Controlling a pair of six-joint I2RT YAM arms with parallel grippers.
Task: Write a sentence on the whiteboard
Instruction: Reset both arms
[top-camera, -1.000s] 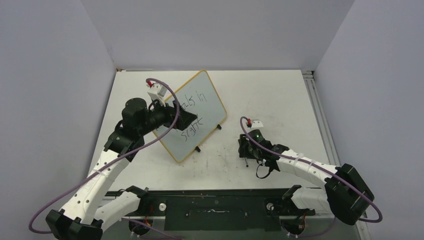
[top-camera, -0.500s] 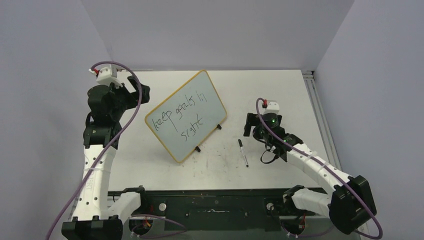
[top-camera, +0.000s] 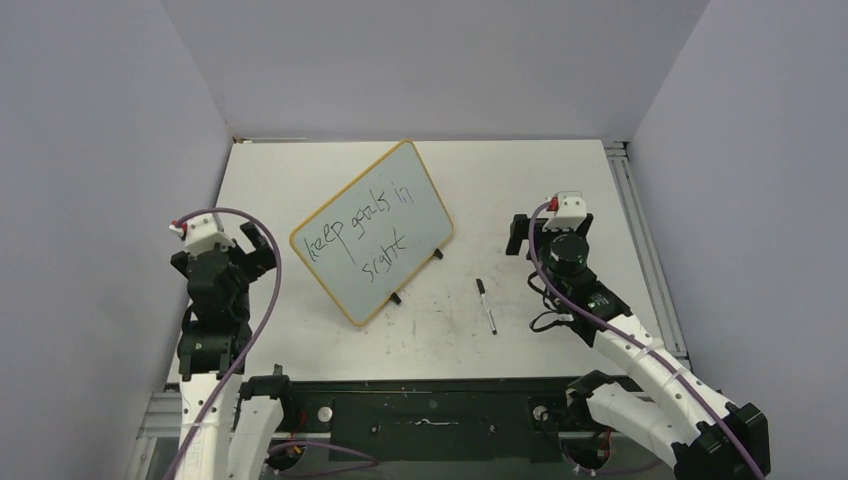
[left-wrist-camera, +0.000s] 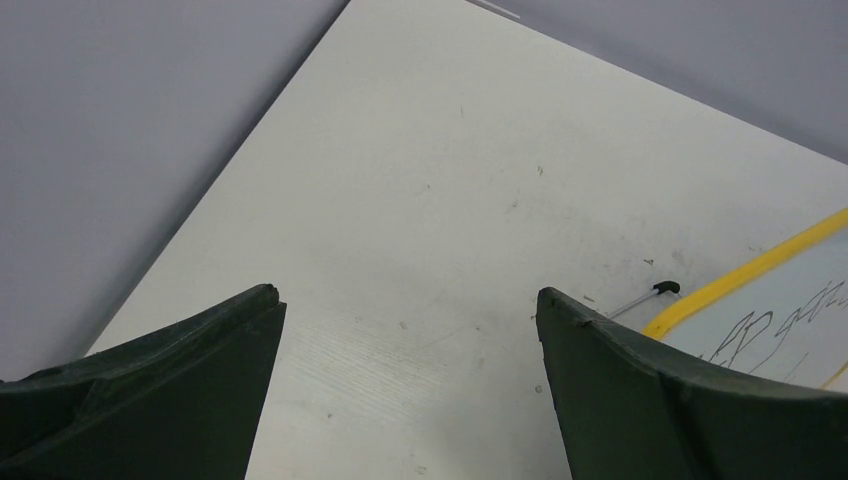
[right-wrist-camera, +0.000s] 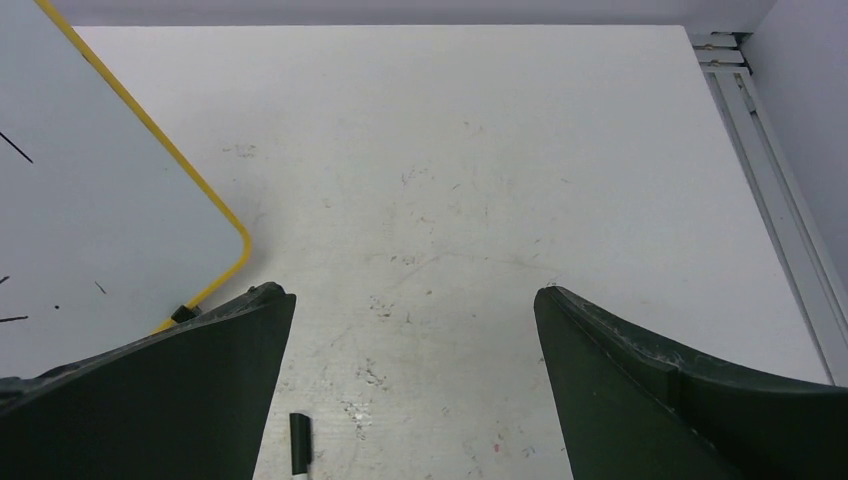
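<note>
The whiteboard (top-camera: 385, 205), pale with a yellow rim, stands tilted on small black feet at the table's middle. On it the sentence (top-camera: 360, 238) reads "keep goals in sight" in black, in two lines. A black-and-white marker (top-camera: 486, 305) lies loose on the table to its right. My left gripper (top-camera: 255, 245) hovers open and empty left of the board; the left wrist view shows the left gripper (left-wrist-camera: 405, 294) over bare table with the whiteboard's corner (left-wrist-camera: 800, 300) at the right. My right gripper (top-camera: 550, 228) is open and empty, right of the marker. In the right wrist view the right gripper (right-wrist-camera: 408, 291) has the marker's cap (right-wrist-camera: 299, 445) near its left finger.
A metal rail (top-camera: 640, 250) runs along the table's right edge. Grey walls close in the left, back and right sides. The black base plate (top-camera: 430, 410) with both arm bases lies along the near edge.
The left arm has drawn back from over the whiteboard to the near left, uncovering the writing. The right gripper opened, left the marker on the table and pulled back to the right.
</note>
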